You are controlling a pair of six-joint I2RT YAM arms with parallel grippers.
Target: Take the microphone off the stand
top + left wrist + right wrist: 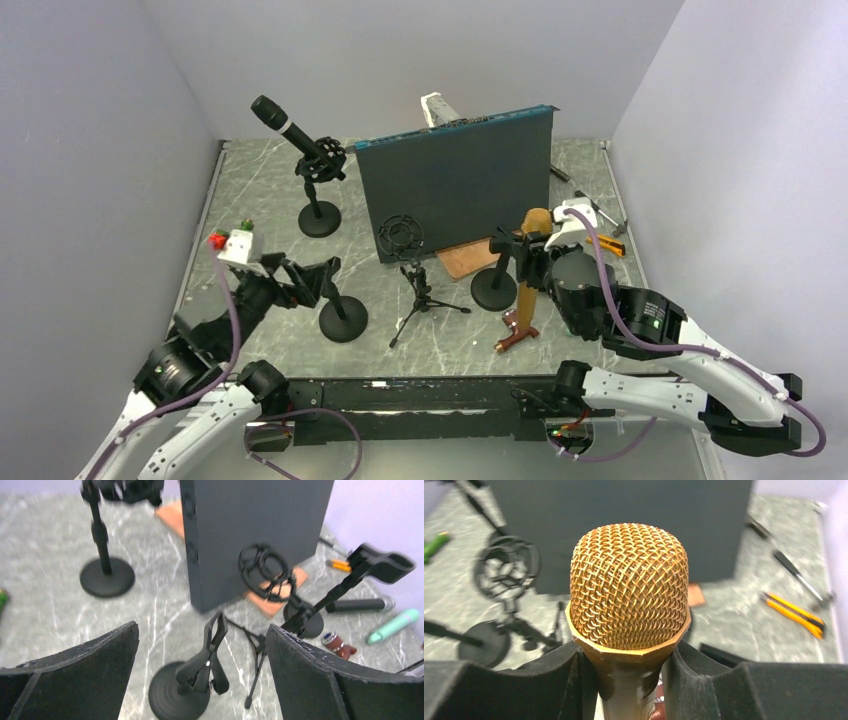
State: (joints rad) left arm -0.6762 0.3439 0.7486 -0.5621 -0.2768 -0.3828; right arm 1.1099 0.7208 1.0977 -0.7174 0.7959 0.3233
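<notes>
Grey marbled counter (pixel 250 195) between lavender walls. The right pincer (pixel 532 252) is clamped on the gold microphone (pixel 629 585) just below its mesh head, holding it tilted just right of the round-based stand (pixel 493 288), near the dark board (pixel 455 190). The left pincer (pixel 202 630) gapes wide, empty, above another clip stand (pixel 177 700).
</notes>
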